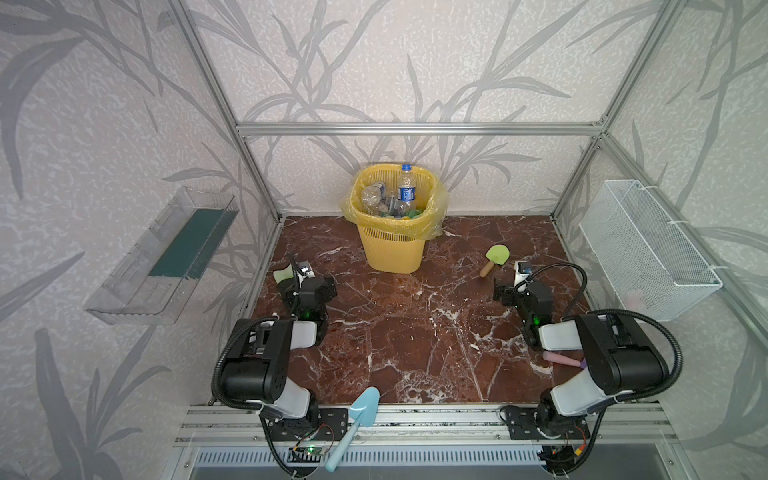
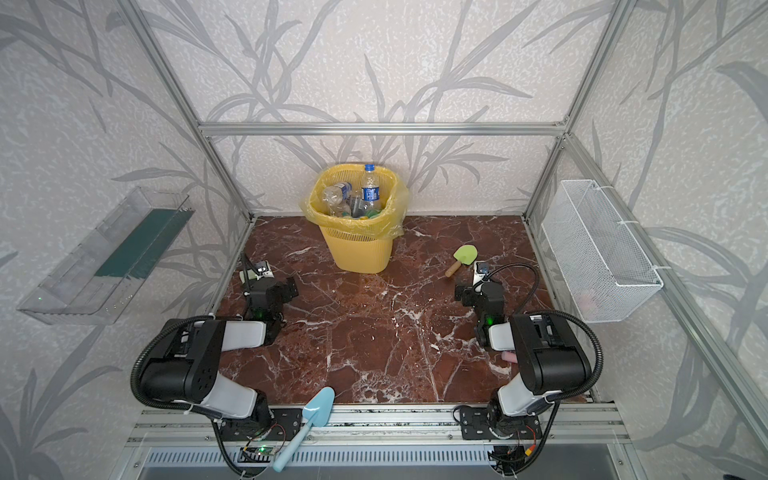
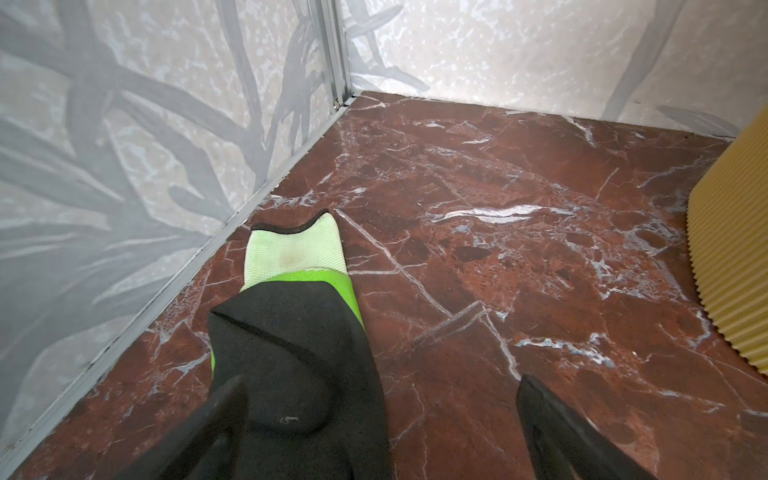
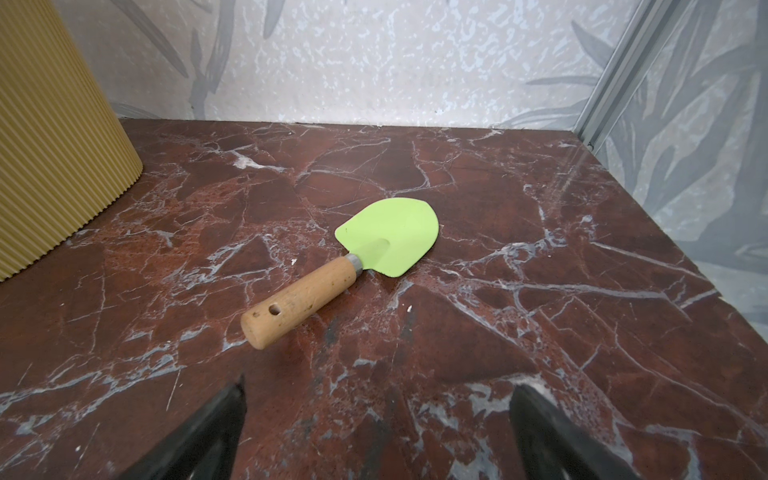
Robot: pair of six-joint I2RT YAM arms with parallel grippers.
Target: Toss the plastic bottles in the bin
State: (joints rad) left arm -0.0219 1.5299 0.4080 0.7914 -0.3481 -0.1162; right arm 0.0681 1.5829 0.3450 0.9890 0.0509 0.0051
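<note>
Bin (image 1: 392, 249) stands at 12 o'clock on the counter (image 1: 415, 332), close to the back wall. It has yellow lattice sides and tapers downward. A translucent yellow bag is folded out over its rim.

Plastic bottles (image 1: 406, 191) are heaped inside. One clear bottle with a blue cap and label stands upright at the far side, neck above the rim. The others are clear and crumpled, lying aslant. Green and yellowish bits lower down are too small to sort.

Left fingers (image 3: 548, 415) sit at about 8 o'clock from the bin, near the left wall. They are spread wide and grip nothing. A green-and-black glove (image 3: 291, 316) lies on the counter below and ahead of them. Its black part runs into the gap beside one finger; contact cannot be told. The bin wall shows at the edge of that wrist view, well apart.

Right fingers (image 4: 540, 419) sit at about 4 o'clock from the bin. They are spread wide and empty, with bare counter between them. A green trowel (image 4: 349, 266) with a wooden handle lies flat ahead of them, apart, handle end nearest.

Further out:
- A light-blue toy shovel (image 1: 353, 424) lies at 6 o'clock, across the front rail.
- A pink item (image 1: 559, 358) at about 4 o'clock is partly hidden under the right arm.
- A clear tray (image 1: 162, 266) hangs on the left wall at 9 o'clock.
- A white mesh basket (image 1: 648, 253) hangs on the right wall at 3 o'clock.
</note>
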